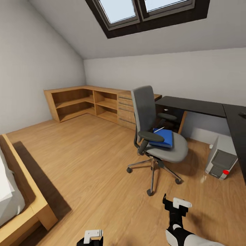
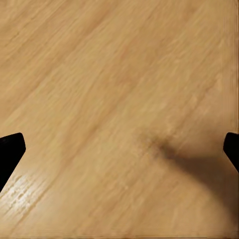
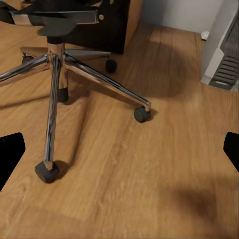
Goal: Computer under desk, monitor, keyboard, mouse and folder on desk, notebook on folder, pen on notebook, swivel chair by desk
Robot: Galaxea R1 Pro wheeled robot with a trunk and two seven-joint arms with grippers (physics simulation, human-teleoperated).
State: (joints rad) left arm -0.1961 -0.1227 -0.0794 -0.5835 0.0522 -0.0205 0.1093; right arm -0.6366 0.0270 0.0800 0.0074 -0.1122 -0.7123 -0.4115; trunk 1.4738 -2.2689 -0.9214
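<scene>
Head view first, nearest stuff: our left claw point(image 1: 89, 236) and right claw point(image 1: 177, 204) both sit low at the bottom of the shot, over bare wooden floor point(image 1: 85, 157), holding nothing. In the left wrist view we see the two dark fingertips point(image 2: 10, 149) far apart with just floorboards between them, so that one's spread wide; same story on the right wrist view, fingertips point(image 3: 11, 152) at the edges and empty, looking past at the chrome base of the swivel chair point(image 1: 153, 130) and a corner of the computer point(image 3: 224, 50). We reckon the arms are tucked low like that because we're rolling up, not reaching yet. Off to the left the wooden frame of the bed point(image 1: 24, 205) pokes in. Next out is the chair, standing out on the floor apart from the bench point(image 1: 201, 106), turned with its back toward the shelves. The blue folder point(image 1: 164, 138) lies flat on the seat, tucked near the backrest, with a thin white thing on top that could be the pen, too small to call. The computer sits on the floor just beside the bench's right wing, near its edge, though whether it's properly under we can't tell from here. The glossy black top looks bare where we can see it; something dark clips the far right edge, can't make it out. Beyond all that, the light wooden shelving point(image 1: 89, 102) hugs the back wall under the skylight point(image 1: 143, 10). Our guess: grabbing the folder off the seat is the step in hand, barely started.
</scene>
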